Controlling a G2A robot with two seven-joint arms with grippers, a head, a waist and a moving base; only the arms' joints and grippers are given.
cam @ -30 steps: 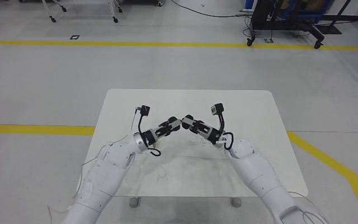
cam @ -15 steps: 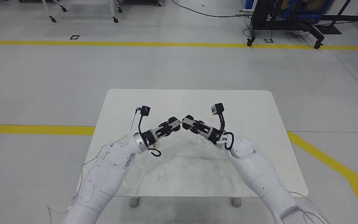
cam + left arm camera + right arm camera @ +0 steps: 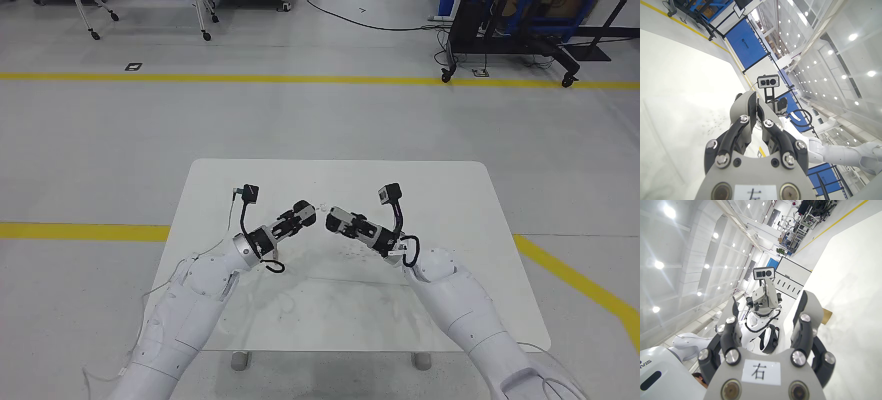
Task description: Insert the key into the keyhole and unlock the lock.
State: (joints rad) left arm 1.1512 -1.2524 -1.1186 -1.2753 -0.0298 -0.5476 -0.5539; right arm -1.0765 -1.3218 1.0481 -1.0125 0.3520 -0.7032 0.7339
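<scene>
Two hands hang tip toward tip above the middle of the surface. Nearest, in its own wrist view, the left hand is clenched, its pads pressed together at the tips. Whether the key is pinched there is too small to tell. The right hand is released, its fingers spread wide with nothing between them. Just beyond one of those fingers a tan piece with a square corner lies on the surface. It may be the lock, though the view is too poor to be sure. Farther off, each wrist view looks across at the other arm, with a gap between the two hands.

Judged from this, the insertion step is not in contact: the hands are apart and the right one grips nothing. The next move calls for the right hand to close on the lock and hold it steady. The left must then come in straight along the keyhole's axis, blade lined up, before any twist.

In the earlier frames the two hands' tips meet over the surface. Now the left hand has drawn back toward its own side and a gap has opened, while the right hand sits about where it was.
</scene>
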